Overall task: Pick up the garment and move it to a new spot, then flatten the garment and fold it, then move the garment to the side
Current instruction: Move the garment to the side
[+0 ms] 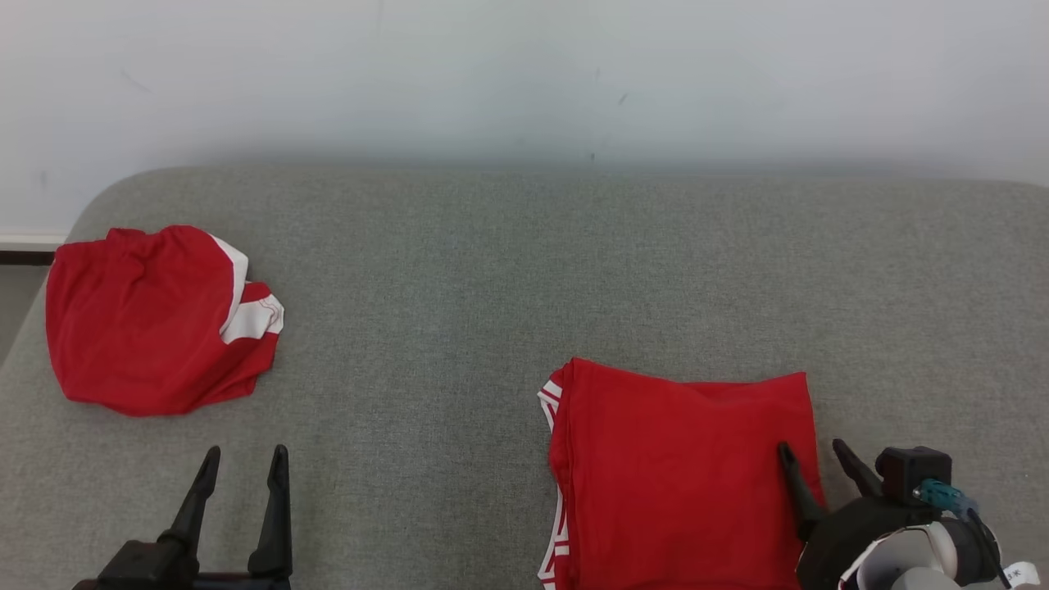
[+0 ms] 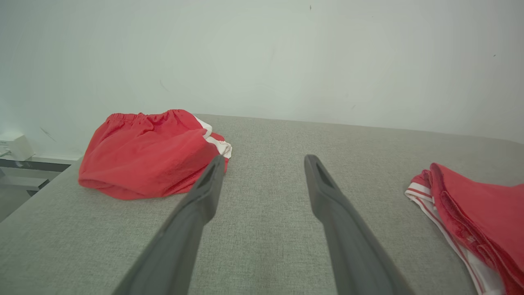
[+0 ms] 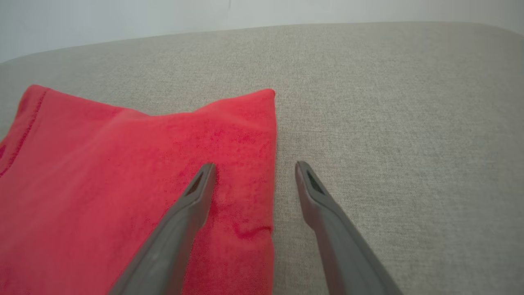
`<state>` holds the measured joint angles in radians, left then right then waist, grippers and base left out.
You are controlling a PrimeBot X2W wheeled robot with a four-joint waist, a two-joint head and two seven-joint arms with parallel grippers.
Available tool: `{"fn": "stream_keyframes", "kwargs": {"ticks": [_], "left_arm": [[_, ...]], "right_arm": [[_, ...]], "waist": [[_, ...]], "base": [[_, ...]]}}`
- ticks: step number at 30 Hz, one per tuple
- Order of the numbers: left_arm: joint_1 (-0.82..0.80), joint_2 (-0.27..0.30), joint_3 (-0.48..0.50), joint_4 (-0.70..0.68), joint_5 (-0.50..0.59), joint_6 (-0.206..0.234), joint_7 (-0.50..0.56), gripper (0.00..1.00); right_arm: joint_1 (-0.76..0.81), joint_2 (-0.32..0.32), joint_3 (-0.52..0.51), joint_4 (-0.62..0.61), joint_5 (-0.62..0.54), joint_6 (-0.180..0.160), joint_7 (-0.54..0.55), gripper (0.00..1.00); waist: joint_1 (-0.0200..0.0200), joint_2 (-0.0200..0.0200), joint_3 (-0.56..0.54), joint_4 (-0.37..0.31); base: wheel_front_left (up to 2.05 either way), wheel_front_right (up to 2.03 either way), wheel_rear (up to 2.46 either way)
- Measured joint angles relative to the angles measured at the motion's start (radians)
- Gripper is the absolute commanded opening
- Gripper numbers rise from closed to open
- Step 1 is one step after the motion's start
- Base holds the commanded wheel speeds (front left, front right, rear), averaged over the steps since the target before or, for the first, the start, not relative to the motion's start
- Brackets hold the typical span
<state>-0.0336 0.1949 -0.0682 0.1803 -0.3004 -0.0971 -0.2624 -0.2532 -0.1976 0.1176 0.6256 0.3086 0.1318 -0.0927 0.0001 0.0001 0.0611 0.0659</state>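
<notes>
Right pincer gapes wide and empty, straddling the right edge of the folded red cloth garment on grey upholstery

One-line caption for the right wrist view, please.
Open right gripper straddles a side edge of the folded red garment on the grey fabric surface.

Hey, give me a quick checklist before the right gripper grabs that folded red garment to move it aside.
1. The right gripper is open: ok.
2. It straddles the right edge of the folded garment: ok.
3. The fold lies flat: ok.
4. The left gripper is open and empty: ok.
5. The crumpled garment lies well apart on the cushion: ok.
6. Grip would catch every layer: cannot tell.
</notes>
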Motion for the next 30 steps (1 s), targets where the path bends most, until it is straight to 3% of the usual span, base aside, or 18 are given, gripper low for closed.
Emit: {"fn": "stream_keyframes", "kwargs": {"ticks": [9, 10, 11, 19, 30], "left_arm": [[-0.015, -0.003, 0.013, -0.005, 0.009, -0.001, 0.000, 1.00], [-0.015, -0.004, 0.016, -0.006, 0.009, -0.001, 0.000, 1.00], [-0.015, -0.005, 0.020, -0.007, 0.009, -0.001, 0.000, 1.00], [-0.017, -0.012, 0.041, -0.015, 0.015, -0.001, 0.000, 1.00], [-0.096, -0.024, 0.067, -0.075, 0.054, -0.004, 0.000, 1.00]], "right_arm": [[-0.061, 0.025, 0.024, 0.188, 0.019, 0.000, -0.043, 1.00], [-0.065, 0.029, 0.032, 0.195, 0.026, 0.000, -0.050, 0.45], [-0.067, 0.030, 0.042, 0.201, 0.035, 0.000, -0.056, 0.00], [-0.138, 0.022, 0.105, 0.226, 0.086, 0.000, -0.058, 0.00], [-0.449, -0.073, 0.146, 0.223, 0.103, 0.000, -0.021, 0.00]], "waist": [[0.0000, 0.0000, 0.026, 0.011], [0.0000, 0.0000, 0.027, 0.012], [-0.0001, -0.0001, 0.028, 0.012], [0.0000, -0.0001, 0.053, 0.000], [0.0001, 0.0000, 0.165, -0.013]], "base": [[0.00, 0.00, 0.00], [0.00, 0.00, 0.00], [0.00, 0.00, 0.00], [0.00, 0.00, 0.00], [0.00, 0.00, 0.00]]}}
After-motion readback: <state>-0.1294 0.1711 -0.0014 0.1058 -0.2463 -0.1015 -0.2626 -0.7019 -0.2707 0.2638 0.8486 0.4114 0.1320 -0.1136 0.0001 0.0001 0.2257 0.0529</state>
